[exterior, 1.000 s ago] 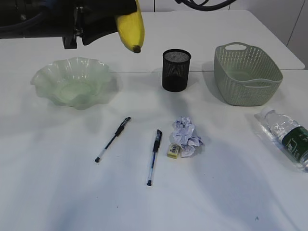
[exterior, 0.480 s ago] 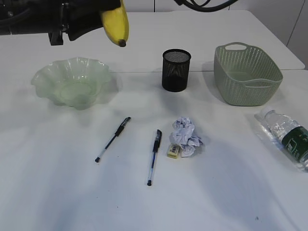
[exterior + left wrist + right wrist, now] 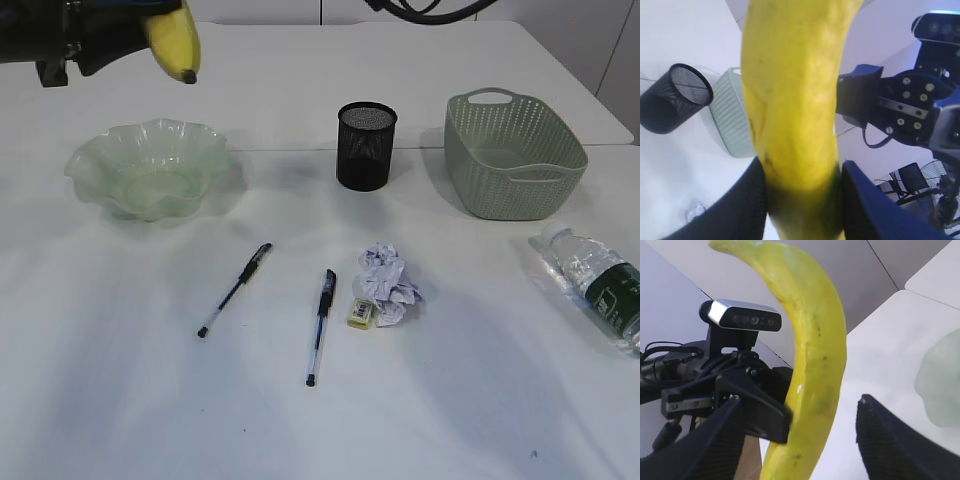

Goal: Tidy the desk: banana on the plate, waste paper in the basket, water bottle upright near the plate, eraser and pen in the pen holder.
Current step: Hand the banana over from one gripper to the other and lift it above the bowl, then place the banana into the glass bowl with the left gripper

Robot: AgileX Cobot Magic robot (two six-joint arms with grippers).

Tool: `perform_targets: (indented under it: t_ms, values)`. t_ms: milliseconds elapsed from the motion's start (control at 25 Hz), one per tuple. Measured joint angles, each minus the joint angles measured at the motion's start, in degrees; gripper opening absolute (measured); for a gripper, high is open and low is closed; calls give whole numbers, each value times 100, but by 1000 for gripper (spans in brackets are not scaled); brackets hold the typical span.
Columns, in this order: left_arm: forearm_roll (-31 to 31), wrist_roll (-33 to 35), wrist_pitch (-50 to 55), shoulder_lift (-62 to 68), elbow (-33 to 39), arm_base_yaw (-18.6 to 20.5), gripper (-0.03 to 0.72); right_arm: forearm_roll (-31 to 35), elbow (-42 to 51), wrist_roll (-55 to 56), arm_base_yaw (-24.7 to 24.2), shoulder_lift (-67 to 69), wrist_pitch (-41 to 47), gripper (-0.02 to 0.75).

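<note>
banana [image 3: 175, 45] carried left, above plate [image 3: 150, 170]

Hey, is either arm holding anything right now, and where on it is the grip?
The left end effector holds the banana, fingers clamped on either side of its middle. The right end effector stands open and empty, away from the banana.
</note>
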Motion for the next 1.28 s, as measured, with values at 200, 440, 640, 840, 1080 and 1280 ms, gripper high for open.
perform_targets:
  t_ms: [200, 440, 640, 840, 1080, 1280]
  values:
    - [260, 65, -41, 0, 0, 501, 267, -214, 0, 0, -177, -4, 0, 517]
    - [904, 170, -485, 0, 0, 953, 267, -1176, 0, 0, -311, -4, 0, 517]
    - [1650, 275, -1038, 0, 0, 1028, 267, -1898, 0, 0, -320, -4, 0, 517]
    - [2504, 356, -1526, 0, 0, 1028, 266, -2644, 0, 0, -320, -4, 11, 517]
    - [3240, 667, -2142, 33, 0, 1028, 266, -3646, 0, 15, -320, -4, 19, 517]
    - [3552, 873, -2327, 346, 0, 1038, 266, -4131, 0, 168, -320, -4, 32, 517]
